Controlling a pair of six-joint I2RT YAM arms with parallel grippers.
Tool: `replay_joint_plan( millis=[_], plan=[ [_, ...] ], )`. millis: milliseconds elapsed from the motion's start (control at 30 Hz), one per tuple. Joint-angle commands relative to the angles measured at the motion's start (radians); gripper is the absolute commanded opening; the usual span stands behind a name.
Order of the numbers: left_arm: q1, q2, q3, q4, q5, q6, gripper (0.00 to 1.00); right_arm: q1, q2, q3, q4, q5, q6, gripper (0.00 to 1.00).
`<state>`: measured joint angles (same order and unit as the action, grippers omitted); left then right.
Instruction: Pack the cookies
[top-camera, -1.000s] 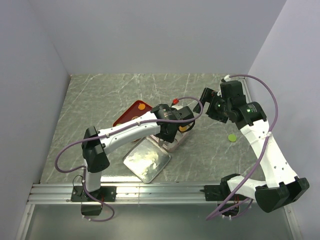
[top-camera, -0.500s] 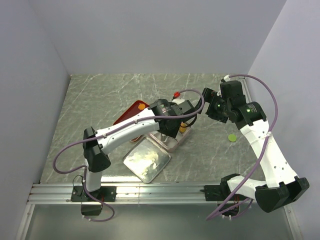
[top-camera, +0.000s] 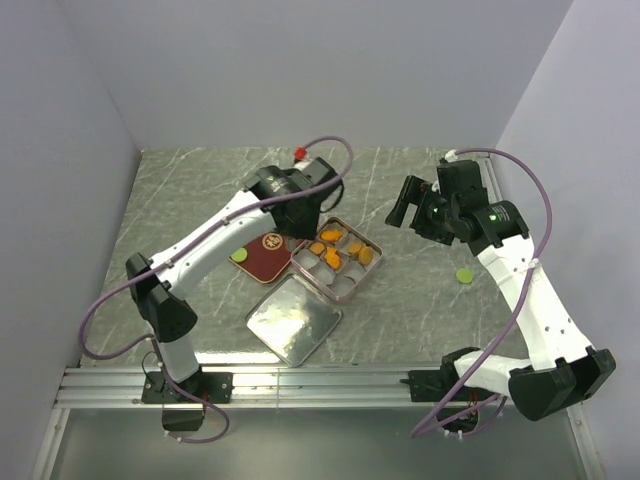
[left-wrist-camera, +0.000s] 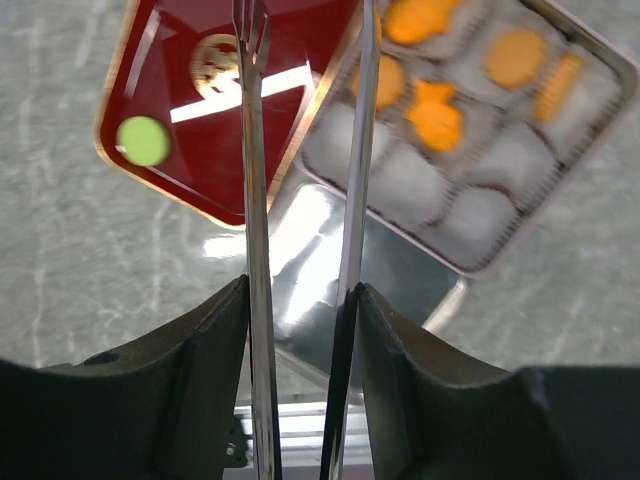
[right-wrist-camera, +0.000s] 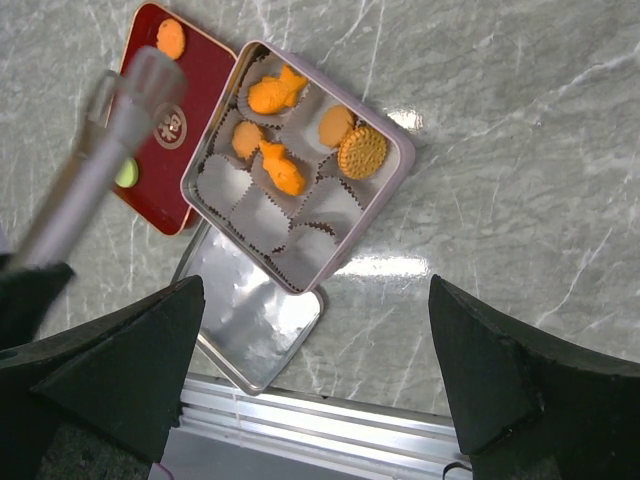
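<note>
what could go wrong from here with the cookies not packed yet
The loose green cookie lies on the table beside the right arm, where it could be overlooked or swept away. The left gripper has thin fingers, so the other green cookie on the red tray may slip when pinched.

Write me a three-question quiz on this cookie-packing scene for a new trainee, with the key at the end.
1. Count: how many orange cookies lie in the compartmented tin?
2. True or false: a green cookie lies on the bare table, outside both the tin and the red tray.
3. Choose: the red tray carries A) one green biscuit and one orange biscuit; B) three orange ones only; C) nothing at all.
Key: 1. Five. 2. True. 3. A.
</note>
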<state>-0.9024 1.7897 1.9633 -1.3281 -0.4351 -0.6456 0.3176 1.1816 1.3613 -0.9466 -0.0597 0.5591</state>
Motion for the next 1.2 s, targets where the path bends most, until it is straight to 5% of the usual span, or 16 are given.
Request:
replay_joint_plan(
  millis=[0, 367, 1167],
  plan=[
    [0.09, -0.084, -0.061, 0.072, 0.012, 0.07, 0.51, 0.008, 0.013, 0.048, 0.012, 0.026, -0.016, 1.0],
    [0.258, -0.073, -0.211, 0.233, 0.116, 0.245, 0.51, -0.003, 0.044, 0.087, 0.005, 0.047, -0.024, 1.0],
    [0.336, 0.088, -0.23, 0.325, 0.199, 0.373, 0.48, -0.078, 0.078, 0.087, -0.015, 0.05, -0.001, 1.0]
  ],
)
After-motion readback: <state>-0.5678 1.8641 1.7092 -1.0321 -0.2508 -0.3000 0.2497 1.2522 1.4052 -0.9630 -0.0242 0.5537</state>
